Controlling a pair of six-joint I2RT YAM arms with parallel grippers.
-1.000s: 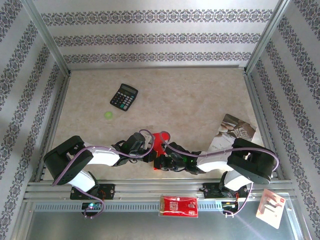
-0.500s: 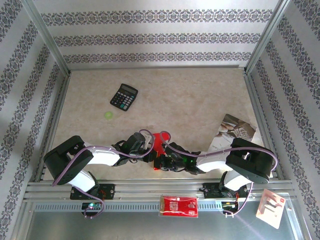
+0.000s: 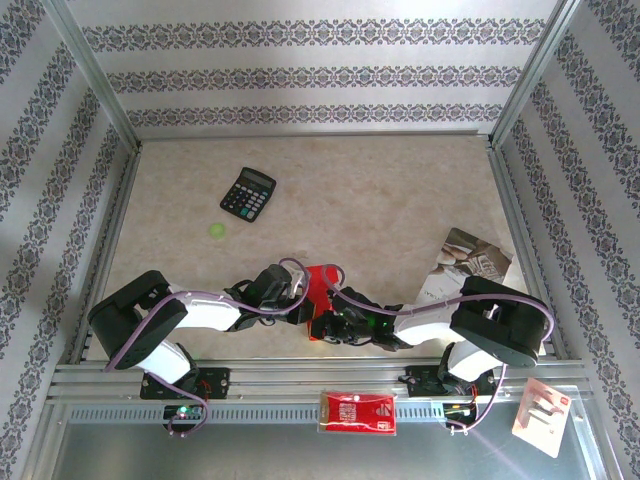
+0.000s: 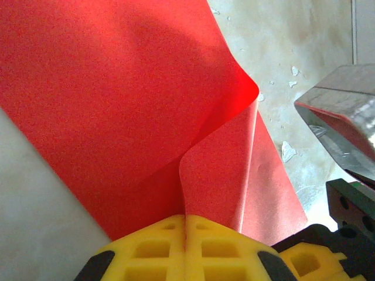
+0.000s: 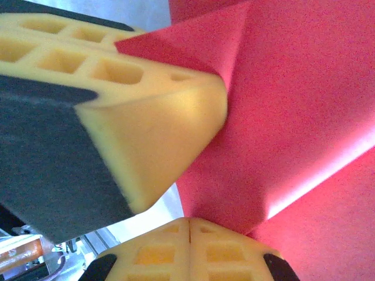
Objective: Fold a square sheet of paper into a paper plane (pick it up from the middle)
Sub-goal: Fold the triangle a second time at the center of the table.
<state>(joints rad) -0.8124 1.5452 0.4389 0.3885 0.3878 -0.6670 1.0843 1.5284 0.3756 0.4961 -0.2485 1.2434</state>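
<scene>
Near edge of the table (image 3: pixel 380 190), dead centre: red sheet of paper (image 3: pixel 320 283) is lifted off the surface and pinched from both sides, left gripper (image 3: pixel 298 300) on its left, right gripper (image 3: pixel 323 324) just below and right of it, the two nearly touching. Left wrist view: sheet (image 4: pixel 117 99) is buckled, one flap curling over to a rounded corner at upper right, a crease running down into the left gripper (image 4: pixel 186 227), whose yellow fingertips are clamped together on the lower edge with no gap visible. Bare table shows beyond the paper at both sides. Right wrist view: sheet (image 5: pixel 293 117) fills the right half with a bright fold line across it; right gripper (image 5: pixel 190 229) is likewise closed tight on a folded corner of the paper, and a yellow finger of the left gripper (image 5: pixel 146 117) sits close above it, pressed to the same sheet. Whether the shape is anywhere near a dart, can't tell from these views. Further out on the table: black calculator (image 3: pixel 247 193) far left, small green disc (image 3: pixel 216 229) just in front of it, grey printed booklet (image 3: pixel 475 262) at the right edge. Red-and-white packet (image 3: pixel 358 411) lies on the metal ledge in front of the arm bases, well apart from the paper.
</scene>
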